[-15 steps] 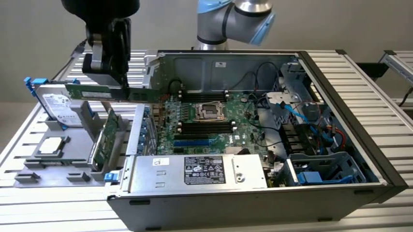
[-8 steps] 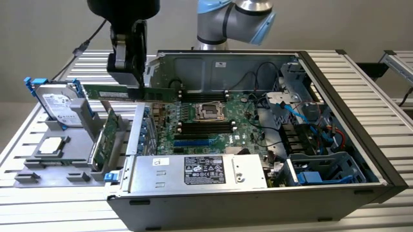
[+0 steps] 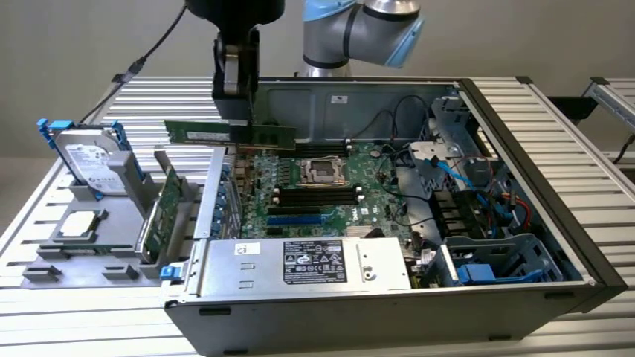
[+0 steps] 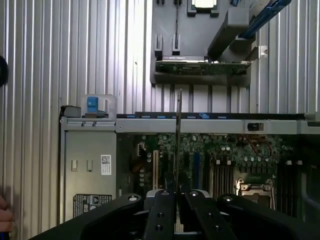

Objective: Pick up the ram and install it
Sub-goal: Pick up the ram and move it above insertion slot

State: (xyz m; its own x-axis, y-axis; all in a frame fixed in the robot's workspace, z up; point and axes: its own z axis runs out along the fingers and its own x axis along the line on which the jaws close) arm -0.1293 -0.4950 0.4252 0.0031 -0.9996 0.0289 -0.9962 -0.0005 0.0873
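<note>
The desk (image 3: 70,320) is a silver metal top built of long ribbed slats, bright where the light falls across it. An open, dark grey computer case (image 3: 377,320) lies on its side on the slats. It takes up the middle and most of the exterior view's right, with its open face turned upward. Just beside it, on the exterior view's left, a grey plastic holder tray (image 3: 89,258) sits flat on the desk, touching the case wall or very nearly so. A black cable (image 3: 132,74) trails over the far corner at the exterior view's left. The arm's base (image 3: 323,68) seems to stand at the desk's far edge, behind the case.
</note>
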